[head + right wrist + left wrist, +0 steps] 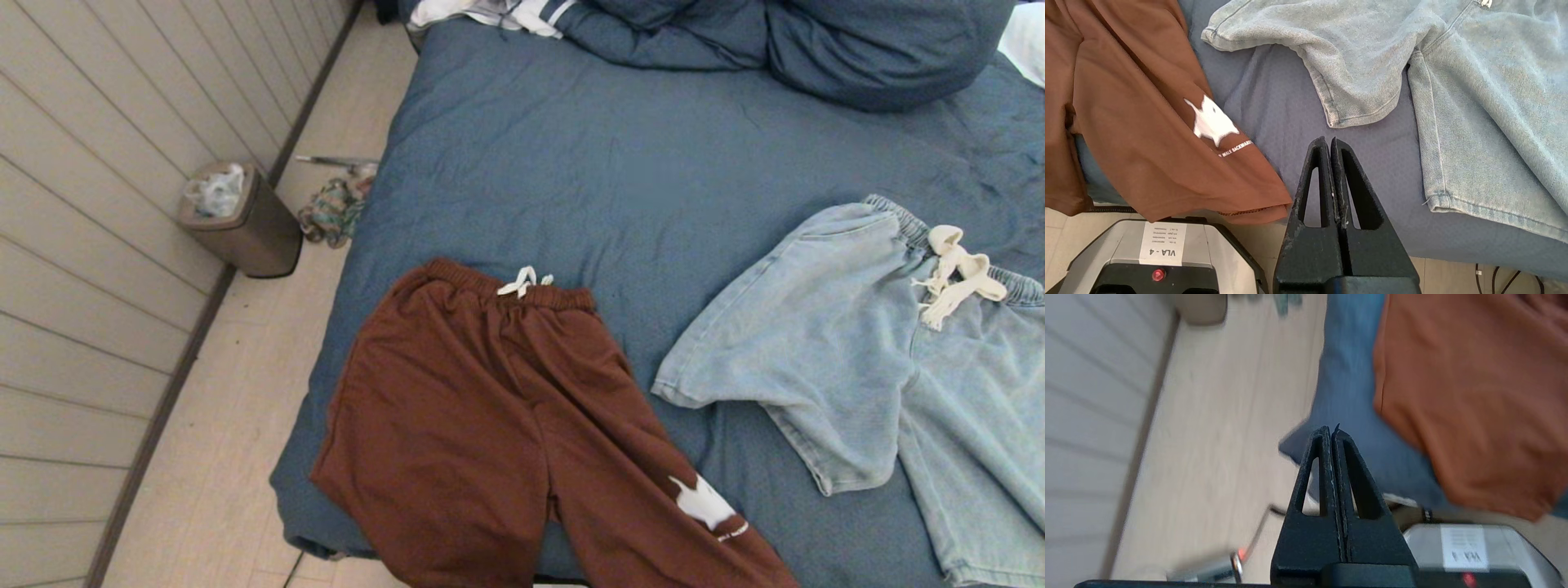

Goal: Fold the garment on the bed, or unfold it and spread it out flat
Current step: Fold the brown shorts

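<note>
Brown shorts (490,425) lie spread at the bed's (653,163) near edge, ahead of both pinched-together, empty grippers: left gripper (1332,433) off its floor-side corner, right gripper (1329,143) between them and light denim shorts (882,351). Farther back sits a bunched duvet (816,41).

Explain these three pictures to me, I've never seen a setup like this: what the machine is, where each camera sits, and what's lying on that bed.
It is a two-armed robot standing at the foot of the bed. The wide picture comes from its head, looking down. The other two come from cameras on its wrists; the black wedge in each is that arm's gripper, left gripper and right gripper, fingers pressed shut, holding nothing. On the blue cover lie brown shorts and light denim shorts, both spread out. A bunched duvet sits at the far end. A bin stands on the floor.
</note>
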